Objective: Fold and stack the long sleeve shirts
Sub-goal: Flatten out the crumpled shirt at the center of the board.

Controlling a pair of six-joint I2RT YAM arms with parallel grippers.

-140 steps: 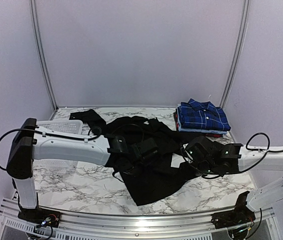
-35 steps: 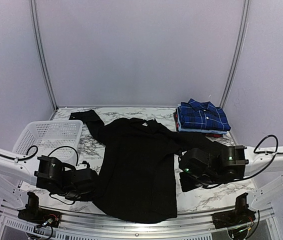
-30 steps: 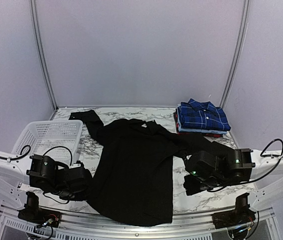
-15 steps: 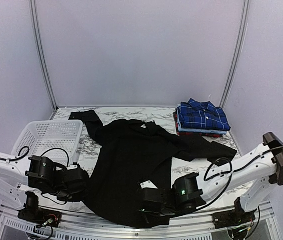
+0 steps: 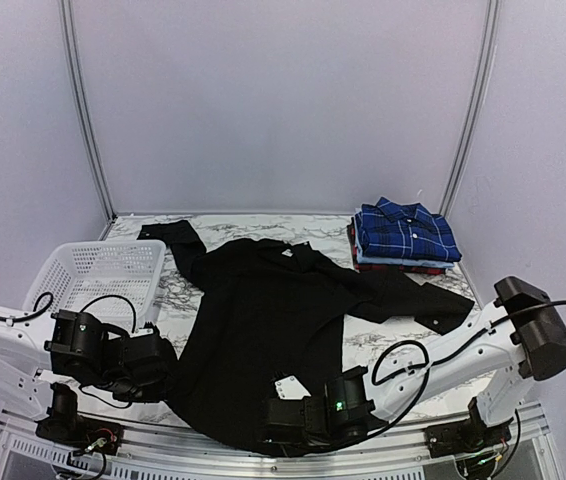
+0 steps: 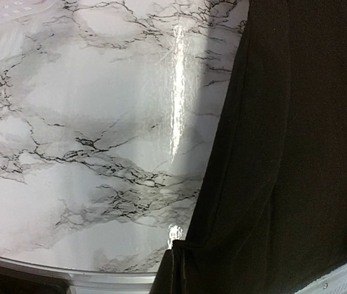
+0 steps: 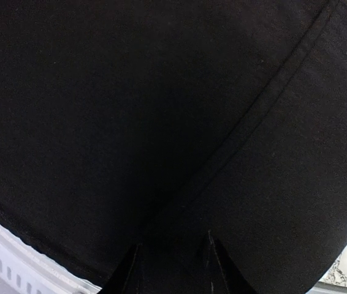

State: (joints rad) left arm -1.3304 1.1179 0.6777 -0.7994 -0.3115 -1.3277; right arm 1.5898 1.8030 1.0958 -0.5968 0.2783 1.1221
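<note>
While a black shirt (image 5: 263, 330) lies spread flat across the middle of a marble table (image 5: 383, 335), its hem reaching the near edge, the left gripper (image 5: 158, 362) is pinched tight on the shirt's near left edge. The right gripper (image 5: 283, 425) is low over the hem, its fingers a little apart and gripping nothing. Folded shirts (image 5: 406, 235), blue plaid on top, sit stacked at the far right corner, and a white basket (image 5: 98, 270) stands at the left.
</note>
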